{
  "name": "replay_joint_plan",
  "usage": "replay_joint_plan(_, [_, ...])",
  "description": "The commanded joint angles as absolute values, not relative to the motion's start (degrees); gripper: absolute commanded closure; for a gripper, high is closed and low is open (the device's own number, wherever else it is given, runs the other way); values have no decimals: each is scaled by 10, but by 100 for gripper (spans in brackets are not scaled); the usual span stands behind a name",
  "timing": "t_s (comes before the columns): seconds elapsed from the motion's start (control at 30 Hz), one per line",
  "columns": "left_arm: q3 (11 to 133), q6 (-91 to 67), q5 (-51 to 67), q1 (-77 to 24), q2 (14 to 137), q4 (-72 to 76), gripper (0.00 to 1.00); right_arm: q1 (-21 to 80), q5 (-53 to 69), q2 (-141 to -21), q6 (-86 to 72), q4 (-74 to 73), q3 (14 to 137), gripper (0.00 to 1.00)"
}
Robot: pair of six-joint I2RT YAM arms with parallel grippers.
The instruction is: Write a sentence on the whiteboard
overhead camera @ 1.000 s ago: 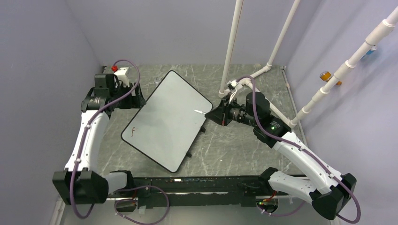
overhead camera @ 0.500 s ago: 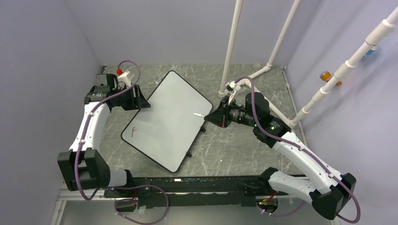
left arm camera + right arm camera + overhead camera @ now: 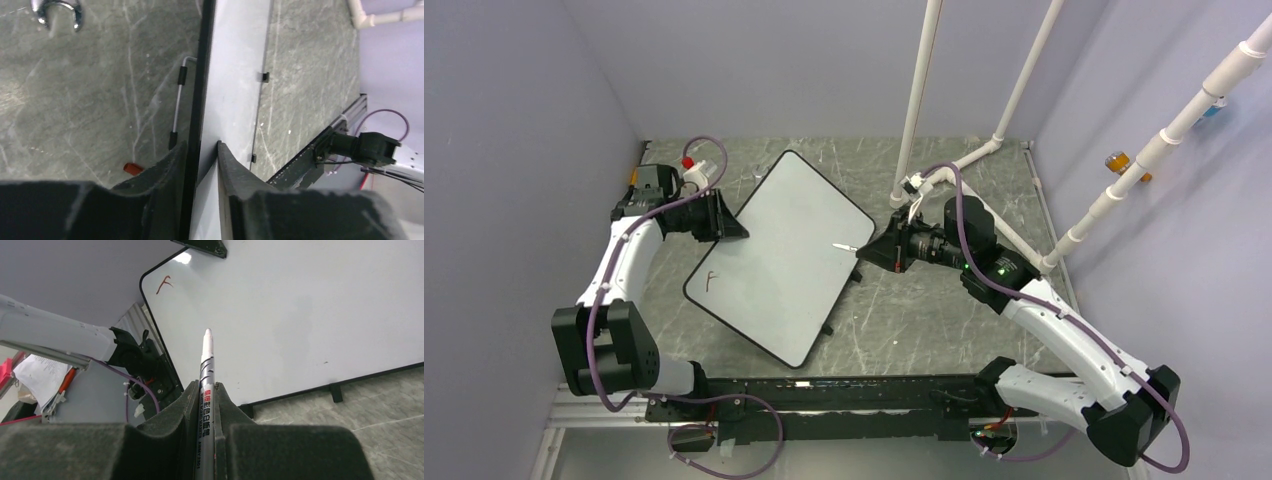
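Note:
The whiteboard lies slanted on the grey table, white with a thin dark rim. Its only writing is one short reddish-brown mark near the left corner, also visible in the right wrist view. My left gripper is at the board's upper-left edge. In the left wrist view its jaws straddle that edge, one finger on the dark rim side and one on the white face. My right gripper is shut on a silver marker, whose tip hovers over the board's right side.
White pipes rise behind the board and slant along the right wall. A small red cap lies on the table under the board's edge, next to a metal stand leg. A black rail runs along the near edge.
My left gripper has swung in to the board's upper-left edge and is closing onto it. The board shifted slightly. The right arm with the marker has barely moved.

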State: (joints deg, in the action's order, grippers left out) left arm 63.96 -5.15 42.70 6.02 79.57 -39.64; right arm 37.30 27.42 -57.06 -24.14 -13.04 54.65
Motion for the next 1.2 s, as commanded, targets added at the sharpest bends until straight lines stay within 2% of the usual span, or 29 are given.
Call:
replay_joint_plan(0.0, [651, -38, 470, 61, 788, -374, 76, 373, 286, -573, -243, -102, 548, 100])
replay_joint_plan(0.1, [660, -32, 485, 60, 784, -368, 87, 373, 288, -576, -235, -104, 549, 100])
replay_joint_plan(0.17, [665, -27, 484, 55, 783, -367, 100, 372, 290, -580, -229, -106, 552, 100])
replay_joint_plan(0.6, [684, -7, 467, 4, 776, -333, 100, 394, 301, -616, -188, -107, 574, 100])
replay_joint_plan(0.73, [705, 19, 437, -24, 788, -348, 100, 455, 221, -652, -173, -141, 623, 100])
replay_joint_plan(1.17, [648, -20, 375, -33, 717, -288, 100, 632, -32, -818, -209, -216, 818, 100])
